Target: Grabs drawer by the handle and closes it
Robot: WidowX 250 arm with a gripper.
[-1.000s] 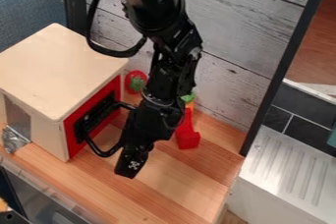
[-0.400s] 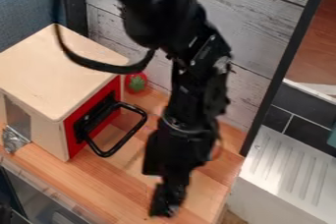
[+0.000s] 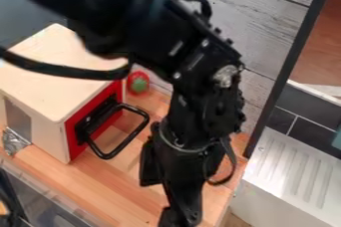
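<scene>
Wood-plank countertop (image 3: 100, 186) extends beneath your gripper (image 3: 172, 198). The red-fronted drawer (image 3: 114, 89) lies up and left of it, front apparently flush. Its black handle (image 3: 126, 141) stands nearer, clear of contact, grip bar slanting up rightward. Your arm descends from upper left, gripper pointing down; its opening cannot be determined.

Drawer front (image 3: 73, 139) red; handle (image 3: 130, 137) black; box (image 3: 50, 79) cream; wall (image 3: 273, 22) grey wood-grain.
</scene>
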